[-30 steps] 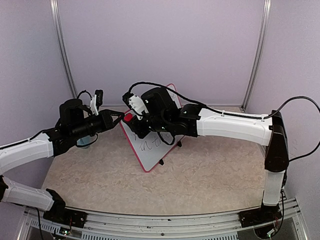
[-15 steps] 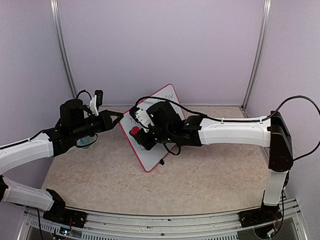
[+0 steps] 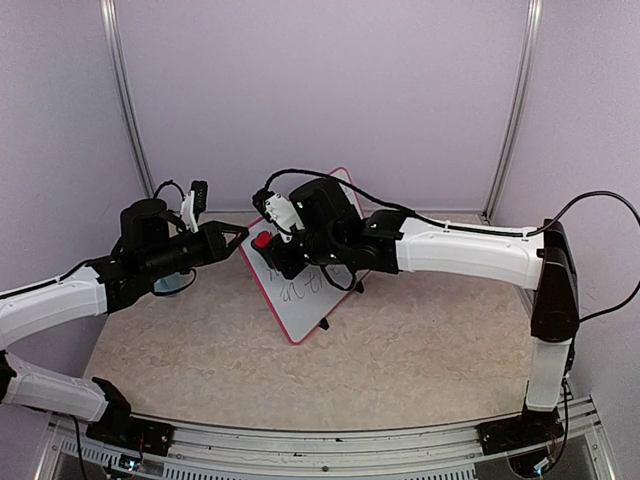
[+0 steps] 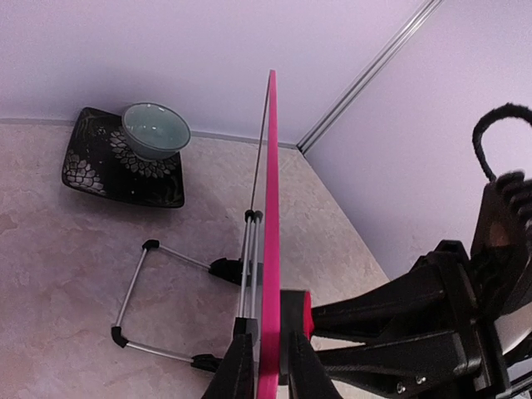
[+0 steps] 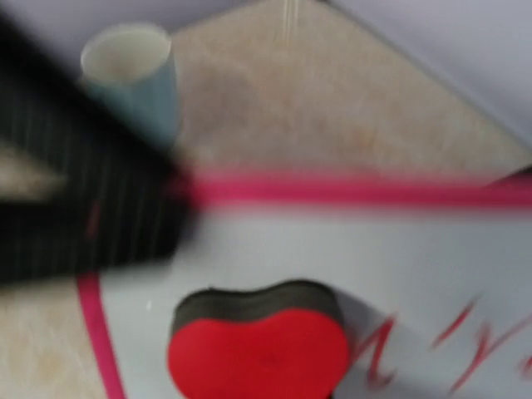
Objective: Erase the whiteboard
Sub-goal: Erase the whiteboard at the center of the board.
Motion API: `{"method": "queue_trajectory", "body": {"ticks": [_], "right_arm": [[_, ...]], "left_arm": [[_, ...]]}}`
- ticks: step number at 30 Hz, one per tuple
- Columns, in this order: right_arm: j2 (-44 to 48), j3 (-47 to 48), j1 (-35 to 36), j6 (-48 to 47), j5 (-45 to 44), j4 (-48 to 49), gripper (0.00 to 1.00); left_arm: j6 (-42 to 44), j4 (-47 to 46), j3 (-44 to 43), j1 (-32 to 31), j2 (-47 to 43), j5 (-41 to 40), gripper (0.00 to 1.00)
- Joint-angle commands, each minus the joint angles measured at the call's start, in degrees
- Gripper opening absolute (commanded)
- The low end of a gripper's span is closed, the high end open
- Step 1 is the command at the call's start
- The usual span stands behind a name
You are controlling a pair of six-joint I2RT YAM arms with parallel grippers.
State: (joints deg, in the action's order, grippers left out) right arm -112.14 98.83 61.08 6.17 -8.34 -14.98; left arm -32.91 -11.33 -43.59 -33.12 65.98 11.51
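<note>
**Board propped mid-table, an arm on either side of it**

The beige stone-patterned table (image 3: 430,340) carries everything. Near its middle stands the whiteboard (image 3: 303,305), white with a pink-red frame, leaning back on a wire stand (image 4: 137,291) with small black feet. Its lower corner points toward the arm bases.

The right gripper (image 3: 270,250) reaches across from the right. It is closed on a red eraser (image 5: 258,353), which it presses flat against the upper left part of the board's face. The left gripper (image 3: 240,236) comes in from the other side. In its wrist view the board is seen edge-on, with one finger on each side of the pink frame, so the jaws are pinched narrow on the board's left edge.

Beyond the stand, toward the back wall, lies a square black patterned plate (image 4: 125,166). A pale green bowl (image 4: 155,129) sits on its far corner. A light blue cup (image 5: 131,71) stands on the table just past the board's framed edge.

Handwriting (image 3: 300,290) runs across the face below the eraser. The right wrist view is badly blurred, and there the strokes look reddish, though the colour may not be reliable. The eraser is heart-shaped, red on top with a dark layer underneath.
</note>
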Motion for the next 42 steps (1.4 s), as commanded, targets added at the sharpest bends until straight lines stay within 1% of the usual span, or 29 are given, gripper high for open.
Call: {"method": "queue_trajectory", "body": {"ticks": [1, 3, 5, 8, 17, 23, 27, 37, 39, 42], "right_arm": [[-2.1, 4.2, -1.2, -1.3, -0.1, -0.3, 0.01], [-2.3, 4.4, -1.4, -1.3, 0.1, -0.4, 0.0], [-2.3, 4.1, -1.5, -1.3, 0.1, -0.6, 0.0], [-2.1, 2.6, -1.6, -1.0, 0.4, -0.3, 0.0], [0.6, -5.1, -1.7, 0.7, 2.0, 1.8, 0.0], [2.3, -8.4, -1.6, 0.8, 2.3, 3.1, 0.0], [1.7, -6.3, -1.7, 0.0, 2.1, 2.7, 0.0], [-3.5, 6.7, -3.5, -1.6, 4.1, -1.2, 0.0], [-4.2, 7.6, -3.5, -1.6, 4.1, -1.7, 0.0], [-4.0, 5.9, -3.6, -0.9, 6.6, -1.5, 0.0]], "left_arm": [[-0.4, 0.7, -1.3, -1.2, -1.3, 1.6, 0.16], [-0.3, 1.1, -1.2, -1.2, -1.4, 0.9, 0.17], [-0.3, 1.5, -1.2, -1.2, -1.3, 0.7, 0.21], [-0.3, 1.4, -0.8, -1.3, -1.0, 0.4, 0.21], [-0.3, 1.0, -0.9, -1.5, 0.1, 0.3, 0.01], [0.0, 1.0, -1.2, -1.4, 0.3, 0.2, 0.0], [0.2, 1.0, -1.4, -1.5, 0.4, 0.5, 0.0], [1.3, 2.8, -1.7, -1.7, -0.7, 1.3, 0.0], [1.6, 3.2, -1.8, -1.7, -0.7, 1.4, 0.0], [1.8, 3.5, -2.1, -1.7, -0.7, 1.5, 0.0]]}}
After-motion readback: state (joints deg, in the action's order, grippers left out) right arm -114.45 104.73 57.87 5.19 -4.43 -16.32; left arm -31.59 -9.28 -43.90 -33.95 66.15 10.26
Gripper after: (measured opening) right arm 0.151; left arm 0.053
